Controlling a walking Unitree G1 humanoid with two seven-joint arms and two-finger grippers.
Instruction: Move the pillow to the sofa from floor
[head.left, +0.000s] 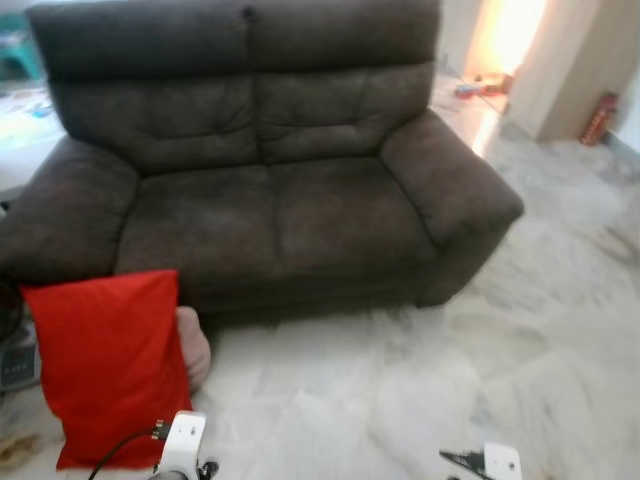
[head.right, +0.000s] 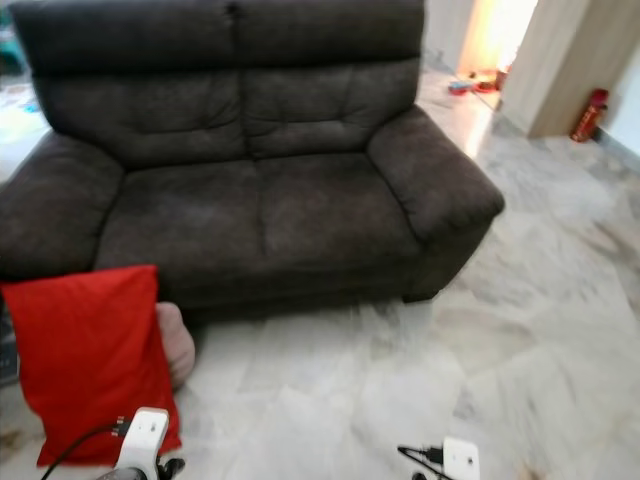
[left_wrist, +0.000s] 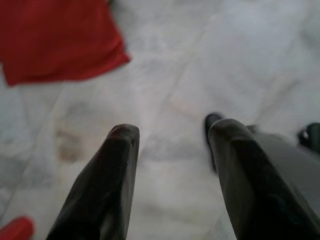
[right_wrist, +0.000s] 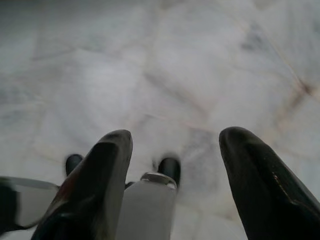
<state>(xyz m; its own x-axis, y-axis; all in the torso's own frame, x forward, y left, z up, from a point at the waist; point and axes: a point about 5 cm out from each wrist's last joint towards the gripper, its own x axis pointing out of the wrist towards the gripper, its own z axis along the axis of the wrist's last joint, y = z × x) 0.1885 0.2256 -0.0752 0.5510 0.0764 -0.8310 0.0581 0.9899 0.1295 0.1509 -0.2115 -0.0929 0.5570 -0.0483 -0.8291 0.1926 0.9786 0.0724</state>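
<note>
Pale marble floor spreads before a dark brown sofa. The red pillow stands propped against its left front corner. Left end effector and right end effector hang spread above the floor.

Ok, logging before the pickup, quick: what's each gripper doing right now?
Left gripper: open, holding nothing, above the floor near the red pillow.
Right gripper: open, holding nothing, above bare floor.
</note>
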